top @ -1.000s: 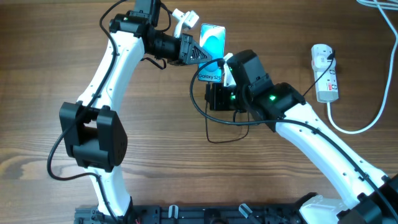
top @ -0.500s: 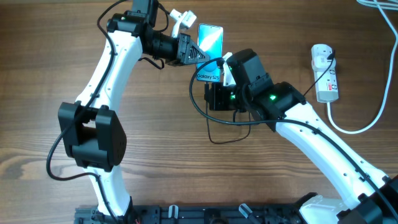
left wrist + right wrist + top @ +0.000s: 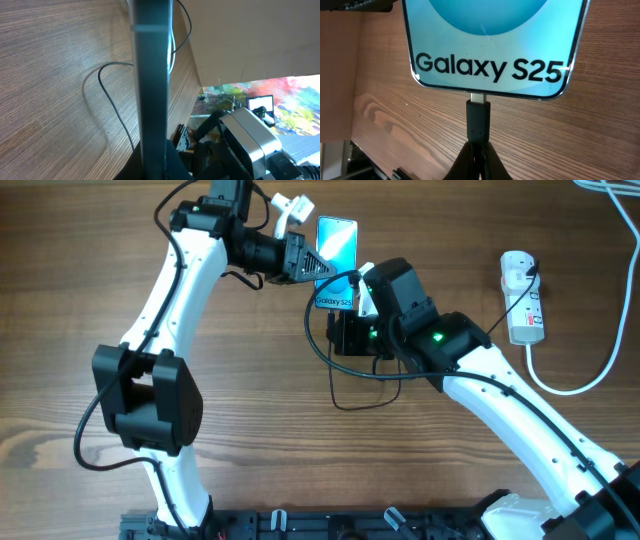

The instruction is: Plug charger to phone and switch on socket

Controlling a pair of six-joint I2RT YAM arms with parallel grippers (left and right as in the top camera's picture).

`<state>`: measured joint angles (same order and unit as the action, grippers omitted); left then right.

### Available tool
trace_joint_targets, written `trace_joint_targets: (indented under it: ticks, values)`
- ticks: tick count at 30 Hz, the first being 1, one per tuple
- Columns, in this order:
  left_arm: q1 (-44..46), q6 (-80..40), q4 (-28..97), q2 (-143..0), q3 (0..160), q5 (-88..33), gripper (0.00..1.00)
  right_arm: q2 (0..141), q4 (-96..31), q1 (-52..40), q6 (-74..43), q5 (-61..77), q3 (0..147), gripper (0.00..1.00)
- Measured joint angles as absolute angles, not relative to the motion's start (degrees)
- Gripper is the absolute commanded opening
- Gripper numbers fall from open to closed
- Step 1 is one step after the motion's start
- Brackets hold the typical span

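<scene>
right claw [image 3: 478,152] pinching charger [image 3: 478,120] | phone [image 3: 490,30] port straight ahead of it — tip touching, long axes aligned | left claw [image 3: 312,264] clamps phone

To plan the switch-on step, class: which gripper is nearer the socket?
Right. The right gripper, holding the charger at the phone's bottom edge, sits well to the left of the socket; the left gripper, gripping the phone, is even further left.

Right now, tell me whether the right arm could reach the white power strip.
Probably yes: only bare wooden table lies between it and the white power strip. But the right hand is pinching the black charger connector at the bottom edge of the cyan-screened phone, so it must release first.
</scene>
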<state>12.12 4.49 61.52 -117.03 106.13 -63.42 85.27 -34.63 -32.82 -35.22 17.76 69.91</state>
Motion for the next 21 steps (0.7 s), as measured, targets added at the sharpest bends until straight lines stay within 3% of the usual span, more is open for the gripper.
trace_joint_targets:
  ticks: [21]
  values:
    - [11.5,4.7,62.0,-117.0,106.8,-63.9,0.04,85.3,-33.3,-33.0,-35.8,17.3,70.2,0.05]
